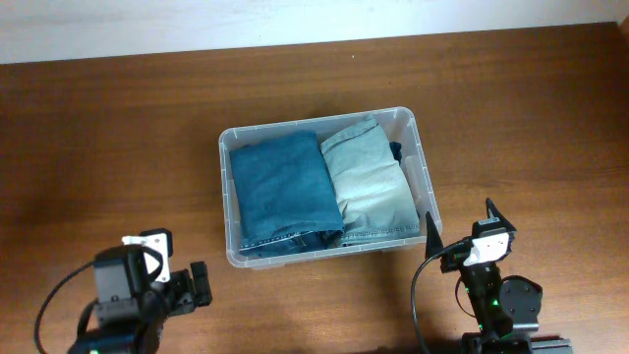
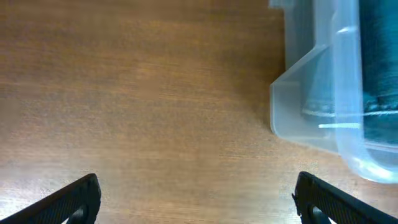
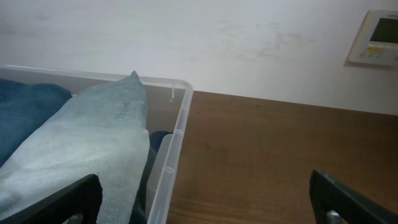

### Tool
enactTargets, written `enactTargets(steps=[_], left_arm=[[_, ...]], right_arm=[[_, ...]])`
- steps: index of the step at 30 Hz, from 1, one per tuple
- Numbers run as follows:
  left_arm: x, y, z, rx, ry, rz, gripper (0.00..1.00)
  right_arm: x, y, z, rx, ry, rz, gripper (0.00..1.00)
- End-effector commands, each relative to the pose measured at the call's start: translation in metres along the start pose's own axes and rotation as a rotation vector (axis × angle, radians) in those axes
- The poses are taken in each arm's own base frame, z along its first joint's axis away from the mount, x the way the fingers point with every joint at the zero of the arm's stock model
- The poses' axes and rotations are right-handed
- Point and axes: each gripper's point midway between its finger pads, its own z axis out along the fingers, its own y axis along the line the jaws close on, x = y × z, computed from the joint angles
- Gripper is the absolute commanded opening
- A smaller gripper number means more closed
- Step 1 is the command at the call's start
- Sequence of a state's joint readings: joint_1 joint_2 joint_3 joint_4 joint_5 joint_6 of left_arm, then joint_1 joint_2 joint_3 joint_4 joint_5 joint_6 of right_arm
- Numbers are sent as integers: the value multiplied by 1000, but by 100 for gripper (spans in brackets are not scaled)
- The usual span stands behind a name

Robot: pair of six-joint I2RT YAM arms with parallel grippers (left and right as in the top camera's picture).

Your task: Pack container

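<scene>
Showing a clear rectangular plastic container (image 1: 423,157) standing at the middle of a brown wooden table (image 1: 118,128). Holding two folded denim garments side by side: dark blue jeans (image 1: 283,187) filling the left half, pale blue jeans (image 1: 369,177) filling the right, touching along their length. Hovering near the container's front left corner, the left gripper (image 2: 197,193), fingers spread wide, gripping nothing. Sitting just off the front right corner, the right gripper (image 3: 204,190), fingers likewise spread apart and empty. Catching a white wall (image 3: 186,37) and a wall-mounted control panel (image 3: 376,37) beyond the table.
</scene>
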State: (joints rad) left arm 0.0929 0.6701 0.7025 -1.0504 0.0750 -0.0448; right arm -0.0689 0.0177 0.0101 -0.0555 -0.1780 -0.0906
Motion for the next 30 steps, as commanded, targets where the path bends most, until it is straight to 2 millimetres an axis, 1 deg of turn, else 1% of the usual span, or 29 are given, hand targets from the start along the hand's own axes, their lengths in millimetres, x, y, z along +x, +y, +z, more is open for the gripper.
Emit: enactTargets(steps=[1,3,6,7,10,13,16,18,20,24,30], left_arm=[[-4,-3,-17,17,-120,14,99],[4,-3,-15,17,-132,16,99],[11,-4,-9,30,-173,20,100],[5,-4,3,34,-257,29,100],[-17,-7,15,59,-448,64,99],[-37,-16,17,100,-635,125,99],[-52,-25,16,121,-803,226,99],[-56,-26,19,116,-882,251,100],[-58,-24,19,103,-916,250,99],[-64,-11,10,29,-961,220,99],[-63,-11,12,46,-952,193,99]], right_arm=[[3,-2,0,9,8,-5,98],[3,-2,0,9,8,-5,99],[3,-2,0,9,8,-5,99],[3,-2,0,9,8,-5,98],[3,-2,0,9,8,-5,98],[3,-2,0,9,8,-5,98],[3,-2,0,9,8,-5,98],[3,-2,0,9,8,-5,98],[3,-2,0,9,8,-5,98],[3,-2,0,9,8,-5,98],[3,-2,0,9,8,-5,99]])
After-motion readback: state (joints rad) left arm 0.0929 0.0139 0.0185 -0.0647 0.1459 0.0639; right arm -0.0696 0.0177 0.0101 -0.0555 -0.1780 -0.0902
